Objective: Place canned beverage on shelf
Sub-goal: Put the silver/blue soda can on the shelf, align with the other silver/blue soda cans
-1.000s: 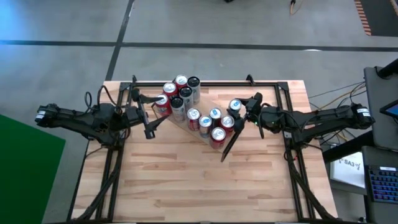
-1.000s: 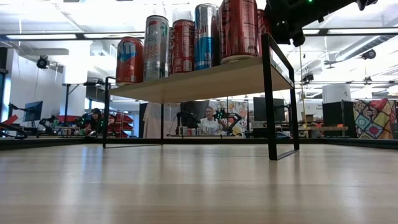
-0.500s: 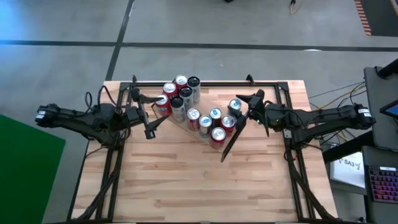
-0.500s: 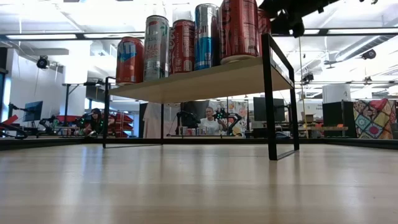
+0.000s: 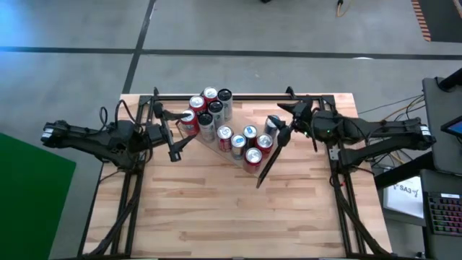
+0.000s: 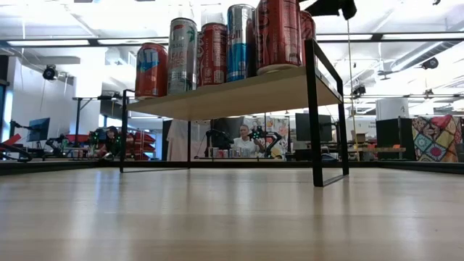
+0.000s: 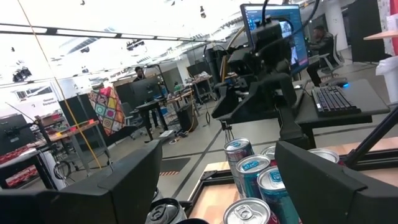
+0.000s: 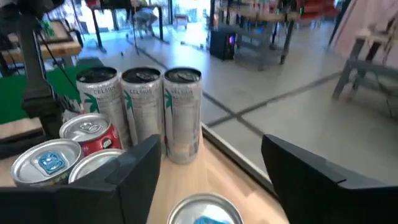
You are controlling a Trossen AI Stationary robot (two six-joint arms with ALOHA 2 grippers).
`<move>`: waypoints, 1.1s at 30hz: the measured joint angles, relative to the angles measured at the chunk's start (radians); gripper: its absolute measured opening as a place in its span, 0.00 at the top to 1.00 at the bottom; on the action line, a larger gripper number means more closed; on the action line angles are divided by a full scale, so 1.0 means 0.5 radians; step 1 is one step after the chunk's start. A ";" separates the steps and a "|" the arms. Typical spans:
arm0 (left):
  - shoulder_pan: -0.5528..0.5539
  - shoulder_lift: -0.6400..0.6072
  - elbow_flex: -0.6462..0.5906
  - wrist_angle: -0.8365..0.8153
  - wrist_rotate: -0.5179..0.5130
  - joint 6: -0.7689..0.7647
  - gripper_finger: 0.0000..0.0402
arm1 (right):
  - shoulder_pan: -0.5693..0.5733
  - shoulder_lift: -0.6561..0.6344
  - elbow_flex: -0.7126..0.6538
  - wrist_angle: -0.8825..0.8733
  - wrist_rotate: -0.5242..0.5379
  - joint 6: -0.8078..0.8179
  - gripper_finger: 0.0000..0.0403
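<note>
The shelf stands at the table's far middle, carrying all the cans. The right gripper hovers above its right end, fingers apart and empty, one blue-topped can just below. The left gripper waits at the left end, fingers apart

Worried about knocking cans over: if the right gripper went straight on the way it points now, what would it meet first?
Probably the blue-topped can just below and ahead of the right gripper, then the three tall silver cans beyond. Depth is unclear, so it might pass just above the near one.
</note>
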 joint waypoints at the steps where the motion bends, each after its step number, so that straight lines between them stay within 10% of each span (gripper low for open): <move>1: 0.001 0.000 0.000 0.000 0.001 0.005 0.26 | 0.000 0.012 0.053 -0.096 0.001 0.035 0.35; 16: 0.000 0.004 0.000 -0.001 0.000 0.038 0.26 | -0.005 0.392 0.905 -1.893 0.110 0.590 0.94; 33: 0.000 0.004 0.000 -0.002 0.000 0.053 0.26 | -0.005 0.591 0.857 -1.976 -0.096 0.761 0.98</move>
